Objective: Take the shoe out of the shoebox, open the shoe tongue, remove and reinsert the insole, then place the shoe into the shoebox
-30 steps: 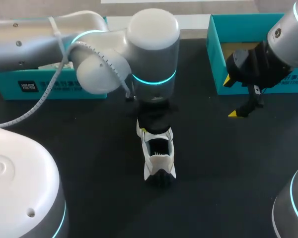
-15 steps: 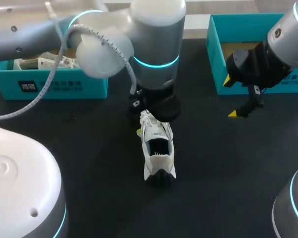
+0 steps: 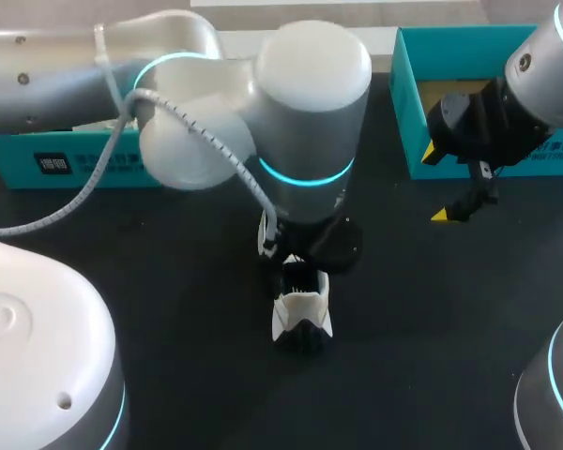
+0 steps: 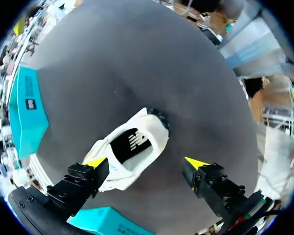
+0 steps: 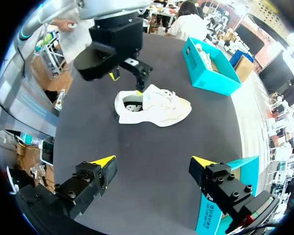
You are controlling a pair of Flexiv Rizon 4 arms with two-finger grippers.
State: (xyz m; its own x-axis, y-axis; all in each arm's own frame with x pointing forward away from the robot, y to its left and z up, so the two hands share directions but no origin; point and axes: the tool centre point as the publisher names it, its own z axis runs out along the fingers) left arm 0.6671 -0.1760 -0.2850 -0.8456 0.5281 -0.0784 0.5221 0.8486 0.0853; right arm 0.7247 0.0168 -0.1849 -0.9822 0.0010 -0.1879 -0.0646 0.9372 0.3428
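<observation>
A white shoe with a dark sole stands on the black table, heel toward me; my left arm covers its front. From the left wrist, the shoe lies just below my left gripper, which is open, one yellow tip over the shoe's side and the other over bare table. The right wrist view shows the shoe on its sole with the left gripper over its heel end. My right gripper hangs open and empty in front of the right shoebox.
A teal shoebox at the back left holds another white shoe. The right shoebox lies close beside my right gripper. Black tabletop stretches around the shoe.
My left gripper has opened, and the arm has lifted and shifted back over the shoe toward its heel, hiding more of it. The shoe and the right arm have not moved.
</observation>
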